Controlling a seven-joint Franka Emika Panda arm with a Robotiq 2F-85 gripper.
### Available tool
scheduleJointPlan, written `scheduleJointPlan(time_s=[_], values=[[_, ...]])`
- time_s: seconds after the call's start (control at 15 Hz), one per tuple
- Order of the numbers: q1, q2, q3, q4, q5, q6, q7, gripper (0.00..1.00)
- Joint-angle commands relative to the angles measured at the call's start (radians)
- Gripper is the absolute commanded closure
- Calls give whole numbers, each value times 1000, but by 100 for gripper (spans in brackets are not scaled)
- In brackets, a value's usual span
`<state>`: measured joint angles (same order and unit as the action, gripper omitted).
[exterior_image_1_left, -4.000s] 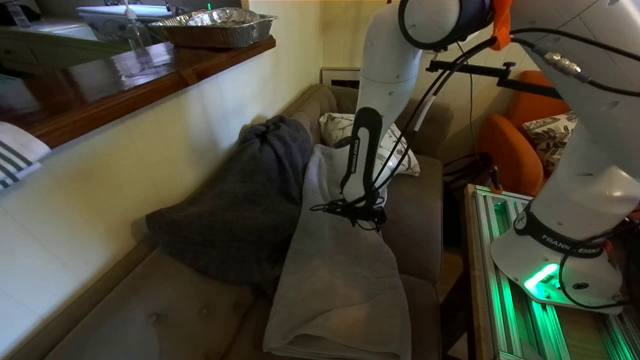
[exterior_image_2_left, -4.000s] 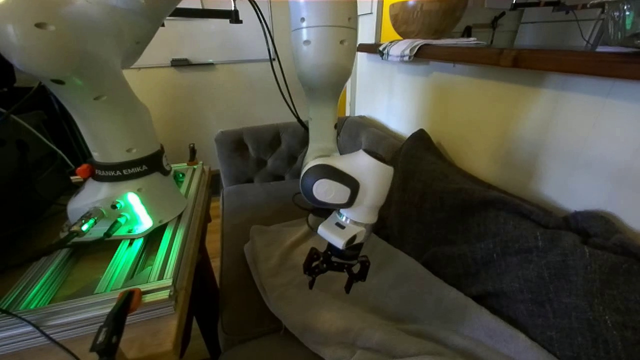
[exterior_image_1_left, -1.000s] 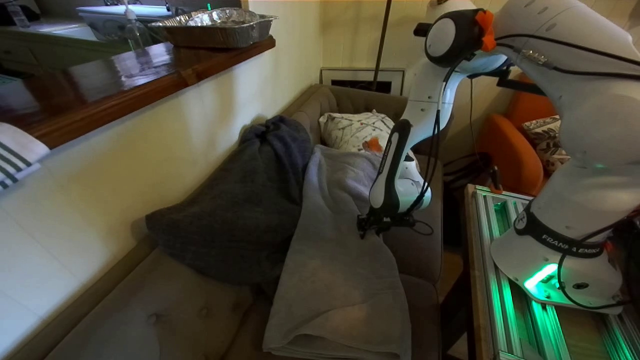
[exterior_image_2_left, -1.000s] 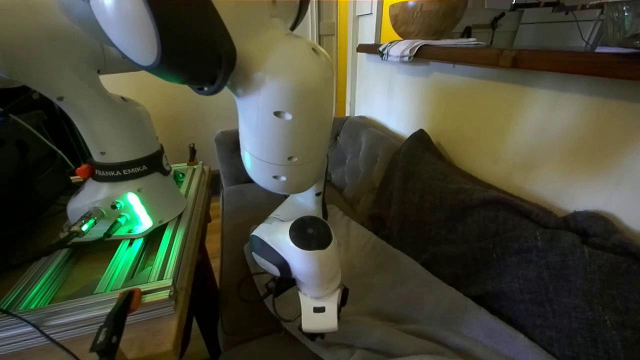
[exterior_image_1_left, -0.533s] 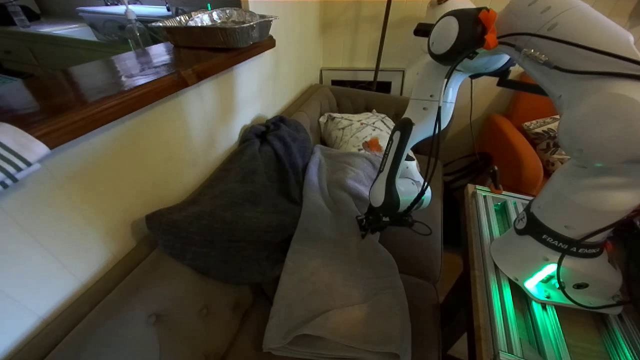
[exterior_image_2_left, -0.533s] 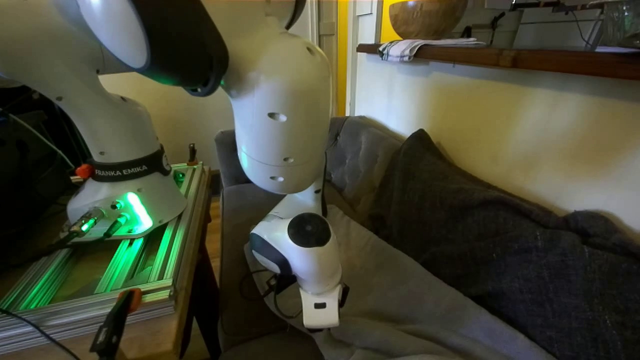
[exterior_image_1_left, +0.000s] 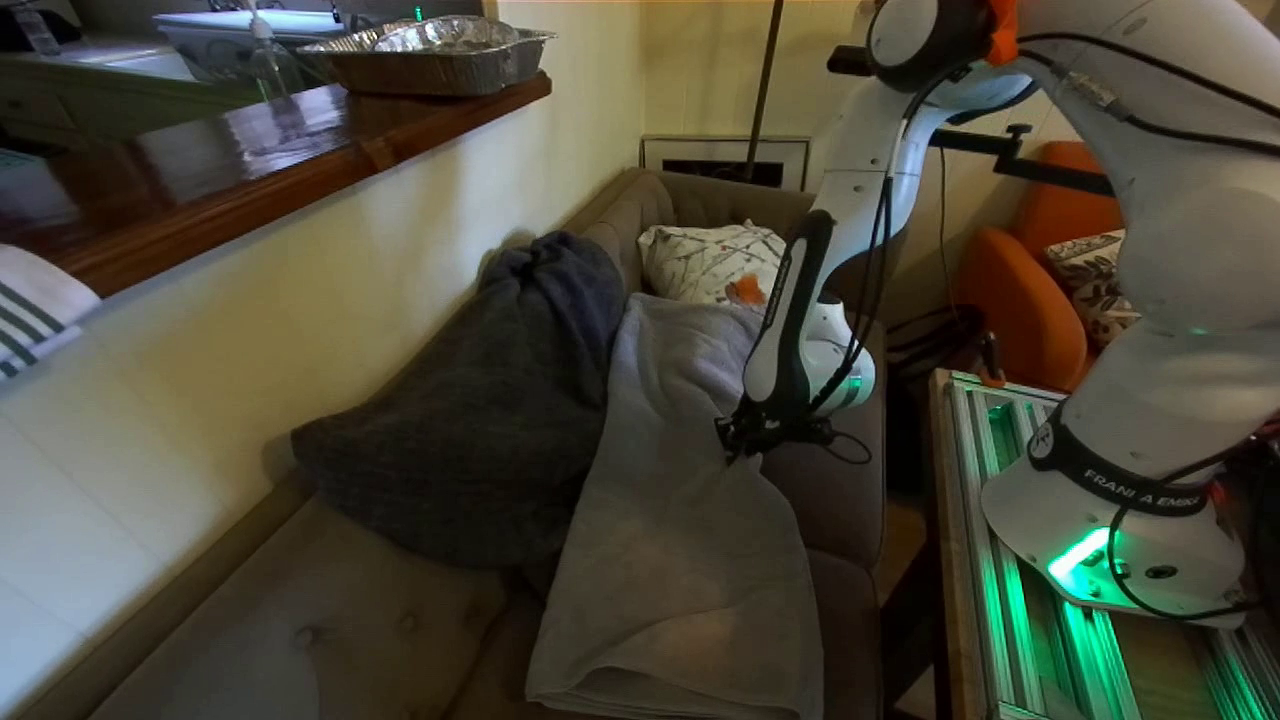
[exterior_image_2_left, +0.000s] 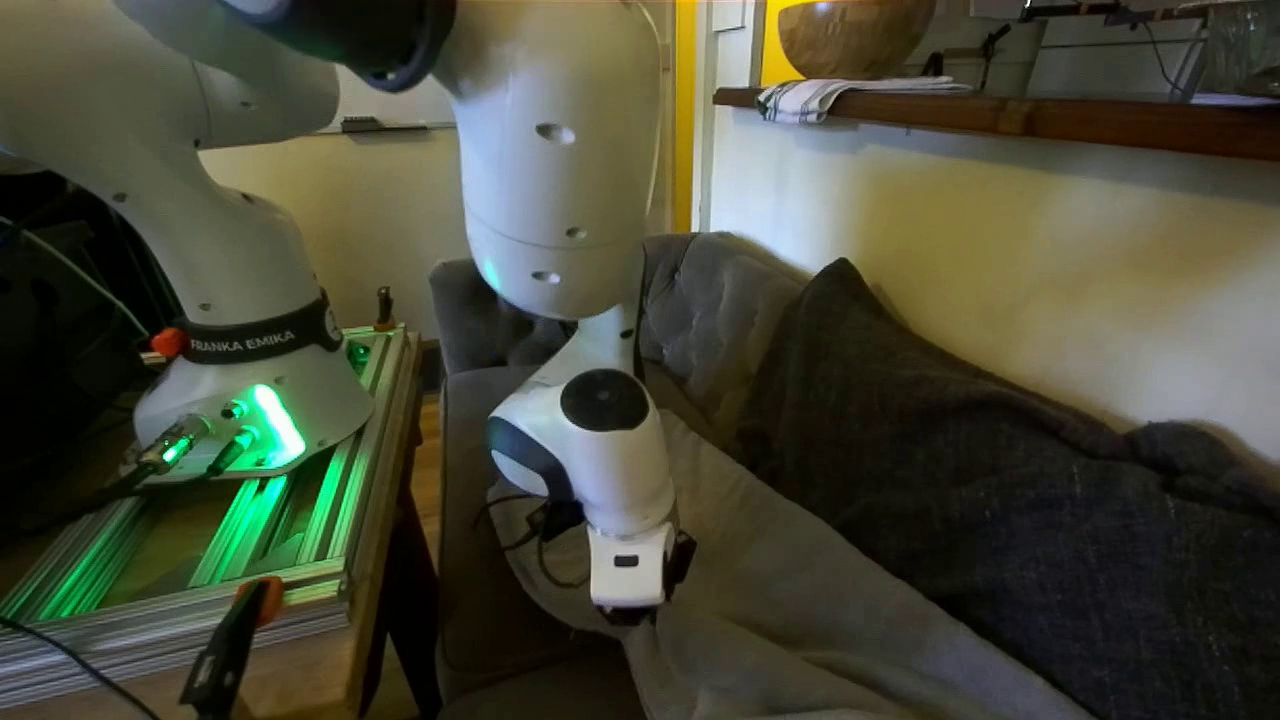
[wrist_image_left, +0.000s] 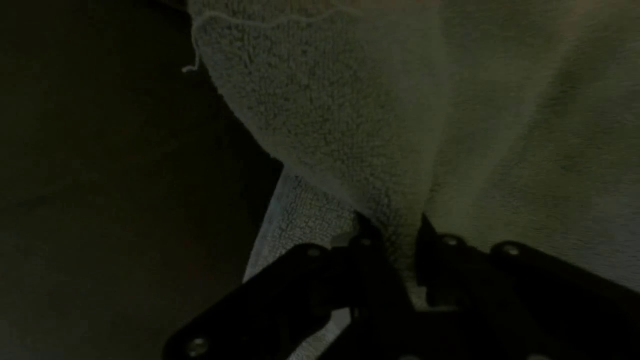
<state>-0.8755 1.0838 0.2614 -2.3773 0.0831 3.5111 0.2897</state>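
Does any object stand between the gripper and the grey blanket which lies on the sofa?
Nothing visible does: in the wrist view, the gripper holds a fold of the grey blanket directly. The dark cushion lies to one side, not in between.

Your gripper (wrist_image_left: 395, 235) is black, and your blanket (exterior_image_1_left: 670, 570) is plain light grey. You see a charcoal cushion (exterior_image_1_left: 480, 430), a white pillow (exterior_image_1_left: 703, 264) printed with thin branching lines and one orange patch, an orange armchair (exterior_image_1_left: 1025, 300), and a white towel (exterior_image_1_left: 38, 310) with dark green stripes.
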Motion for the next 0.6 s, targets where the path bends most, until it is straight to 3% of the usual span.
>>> scheduleJointPlan(time_s=[0.0, 0.53], values=[[-13, -179, 64, -142, 20, -28, 65, 95], [38, -385, 129, -215, 70, -118, 163, 95]])
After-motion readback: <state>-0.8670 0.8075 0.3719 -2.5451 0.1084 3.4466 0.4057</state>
